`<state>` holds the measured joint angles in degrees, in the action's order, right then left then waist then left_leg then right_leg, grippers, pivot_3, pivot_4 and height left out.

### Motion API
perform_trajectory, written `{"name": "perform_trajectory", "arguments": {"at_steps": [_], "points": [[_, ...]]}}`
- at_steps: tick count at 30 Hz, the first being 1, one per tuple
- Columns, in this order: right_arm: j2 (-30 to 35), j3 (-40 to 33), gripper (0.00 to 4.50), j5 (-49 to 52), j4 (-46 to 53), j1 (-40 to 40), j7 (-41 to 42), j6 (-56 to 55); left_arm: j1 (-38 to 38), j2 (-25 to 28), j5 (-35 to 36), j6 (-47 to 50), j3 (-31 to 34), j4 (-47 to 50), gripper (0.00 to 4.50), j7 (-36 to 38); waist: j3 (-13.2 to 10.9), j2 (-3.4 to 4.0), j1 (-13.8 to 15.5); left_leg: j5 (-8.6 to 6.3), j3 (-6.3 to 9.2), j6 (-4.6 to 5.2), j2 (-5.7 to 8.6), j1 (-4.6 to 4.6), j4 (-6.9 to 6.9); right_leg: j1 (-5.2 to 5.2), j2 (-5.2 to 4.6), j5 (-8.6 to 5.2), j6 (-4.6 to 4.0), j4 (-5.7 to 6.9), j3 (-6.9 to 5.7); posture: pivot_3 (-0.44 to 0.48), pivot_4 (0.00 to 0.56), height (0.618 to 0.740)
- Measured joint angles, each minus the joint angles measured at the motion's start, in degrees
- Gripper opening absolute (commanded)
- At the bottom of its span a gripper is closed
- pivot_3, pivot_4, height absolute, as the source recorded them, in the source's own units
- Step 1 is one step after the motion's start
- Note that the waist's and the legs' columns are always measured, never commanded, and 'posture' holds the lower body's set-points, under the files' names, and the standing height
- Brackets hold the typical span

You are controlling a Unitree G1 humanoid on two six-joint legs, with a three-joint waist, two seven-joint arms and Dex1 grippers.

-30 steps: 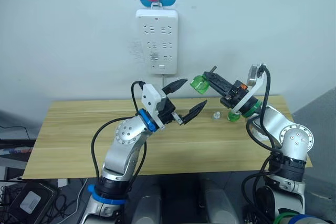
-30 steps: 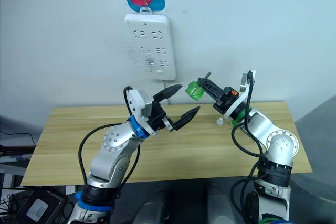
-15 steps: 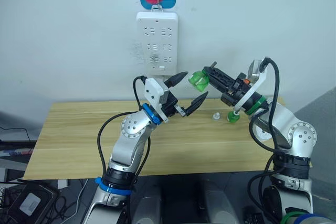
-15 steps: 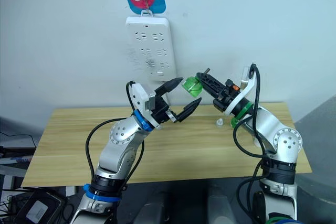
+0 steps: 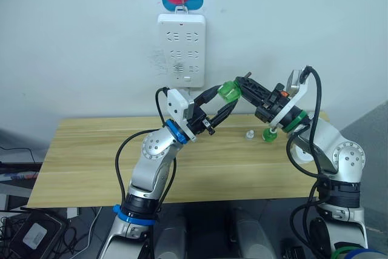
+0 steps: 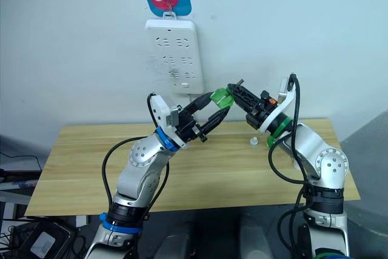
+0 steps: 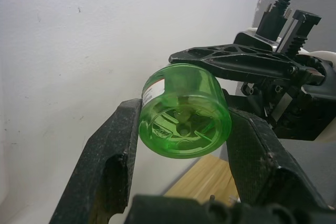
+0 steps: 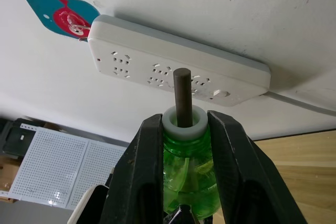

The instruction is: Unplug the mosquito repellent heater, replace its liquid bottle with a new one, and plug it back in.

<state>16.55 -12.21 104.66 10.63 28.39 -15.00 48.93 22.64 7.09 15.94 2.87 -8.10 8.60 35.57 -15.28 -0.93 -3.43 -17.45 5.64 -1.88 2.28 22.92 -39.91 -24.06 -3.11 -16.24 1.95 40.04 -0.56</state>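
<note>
Near the middle of the frame, above the desk [image 5: 91, 150], the right pincer [image 5: 241, 89] was clenched on the neck of the green bottle [image 5: 230, 91], its dark wick [image 8: 182, 96] bare. The left pincer [image 5: 222, 99] straddled the bottle's base, fingers [image 7: 113, 156] closed on it. The power strip [image 5: 181, 47] hung on the wall above.

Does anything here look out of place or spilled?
The small translucent green bottle with a bare dark wick is held tilted in the air by the right gripper; a small white cap lies loose on the wooden table. No spill visible.
</note>
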Motion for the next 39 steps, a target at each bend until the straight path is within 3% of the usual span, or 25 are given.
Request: {"name": "perform_trajectory", "arguments": {"at_steps": [4, 10, 14, 15, 20, 25, 28, 33, 39], "points": [[0.69, 0.72, 0.87, 0.18, 0.53, -0.29, 0.07, -0.76, 0.00, 0.03, -0.26, -0.25, -0.11, 0.00, 2.22, -0.04, 0.02, 0.01, 0.02, 0.00, 0.00, 0.00, 0.00, 0.00, 0.00, 0.00, 0.00, 0.00, 0.00, 0.00, 0.00, -0.080, 0.200, 0.740], [3.05, 2.53, 2.89, 0.23, 1.19, -0.32, 2.17, 0.10, 0.19, 0.52, -0.38, 0.12, 1.02, 0.00, 2.22, -1.24, 0.06, 0.07, 0.04, 0.00, 0.01, 0.00, 0.00, 0.00, 0.00, 0.00, 0.00, 0.00, 0.00, 0.00, -0.01, -0.088, 0.196, 0.740], [13.38, 4.29, 4.31, -1.22, 3.38, -1.97, 7.46, 6.16, 2.65, 2.07, 4.52, 8.00, 1.95, 0.28, 2.22, -0.53, 0.09, 0.06, 0.60, 0.01, 0.08, 0.03, 0.06, 0.07, -0.05, 0.02, 0.00, 0.03, 0.05, -0.07, -0.03, -0.088, 0.195, 0.740], [15.85, 4.18, 4.48, -2.00, 3.68, -2.53, 8.70, 7.40, 3.24, 2.93, 6.26, 10.42, 2.87, 0.66, 2.22, -0.14, 0.14, 0.03, 0.53, 0.01, 0.05, 0.04, 0.05, 0.06, -0.05, 0.02, 0.00, 0.03, 0.05, -0.07, -0.03, -0.087, 0.201, 0.740], [27.33, 3.61, 4.48, -5.90, 3.71, -3.02, 16.05, 12.15, 6.25, 6.55, 19.04, 26.78, 7.00, 2.34, 2.22, 1.10, 0.15, 0.04, 0.16, 0.00, -0.05, 0.09, 0.02, 0.02, -0.05, 0.02, 0.04, 0.03, 0.06, -0.05, -0.06, -0.091, 0.210, 0.740], [42.63, 10.82, 4.48, -32.64, -0.99, -1.92, 24.18, 12.26, 9.81, 14.51, 47.95, 53.73, 18.19, -2.01, 2.22, 1.17, 0.15, 0.04, -0.10, 0.01, -0.05, 0.09, 0.01, 0.00, -0.04, 0.00, 0.09, 0.01, 0.08, -0.06, -0.08, -0.107, 0.223, 0.740], [43.72, 14.77, 4.48, -43.21, -4.85, -1.69, 27.77, 11.65, 10.77, 15.78, 56.51, 60.65, 20.98, -3.34, 2.22, 0.09, 0.15, 0.04, -0.22, 0.00, -0.09, 0.10, 0.03, 0.01, -0.04, 0.01, 0.06, 0.01, 0.08, -0.09, -0.06, -0.106, 0.231, 0.740], [42.13, 17.92, 4.48, -55.06, -11.55, 0.19, 31.45, 11.96, 10.19, 16.28, 59.42, 64.72, 20.32, -3.45, 2.22, -0.34, 0.14, 0.02, -0.01, 0.00, -0.10, 0.10, 0.02, 0.00, -0.07, 0.01, 0.02, 0.02, 0.08, -0.08, -0.03, -0.096, 0.243, 0.740], [38.39, 17.85, 4.48, -62.17, -18.90, 2.22, 31.99, 16.16, 8.69, 15.96, 59.49, 64.92, 19.76, -2.00, 2.22, -2.64, 0.13, 0.02, 0.13, 0.00, -0.10, 0.10, 0.02, 0.01, -0.04, 0.00, 0.00, 0.02, 0.07, -0.09, 0.07, -0.090, 0.256, 0.740]]}}
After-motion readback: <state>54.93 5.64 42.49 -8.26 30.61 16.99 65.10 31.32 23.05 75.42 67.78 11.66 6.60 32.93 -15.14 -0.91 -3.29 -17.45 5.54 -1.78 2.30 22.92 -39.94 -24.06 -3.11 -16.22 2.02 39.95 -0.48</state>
